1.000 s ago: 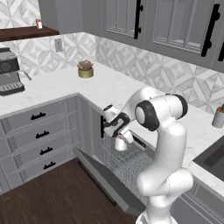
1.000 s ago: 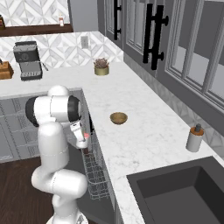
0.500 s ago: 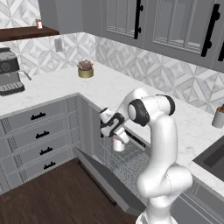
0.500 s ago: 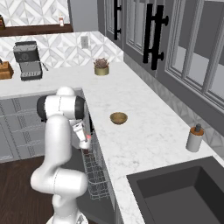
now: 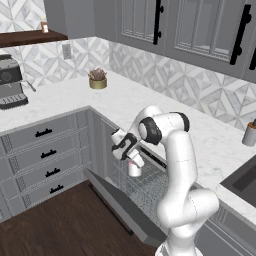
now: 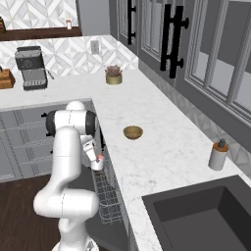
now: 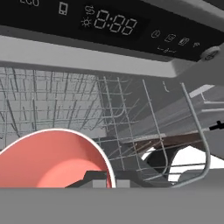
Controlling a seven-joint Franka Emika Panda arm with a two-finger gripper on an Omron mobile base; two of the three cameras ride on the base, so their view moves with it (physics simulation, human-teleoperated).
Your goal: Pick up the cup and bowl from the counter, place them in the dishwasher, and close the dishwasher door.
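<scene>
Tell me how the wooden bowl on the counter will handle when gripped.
The bowl looks stiff and probably light, being small and wooden-looking. It is shallow and wide, so it should sit stable, unlikely to tip or roll. Its thin rim probably suits a pinch grip.

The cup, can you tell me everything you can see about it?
The cup is small, short and round, white outside and salmon-red inside, with no handle. It looks smooth, like ceramic or plastic. The gripper holds it with jaws shut on its rim, so it hangs just above the wire rack of the open dishwasher, right at the front below the dark control strip. It sits roughly upright in the left base view, perhaps slightly tilted. In the hand view its red inside fills the lower left corner.
</scene>
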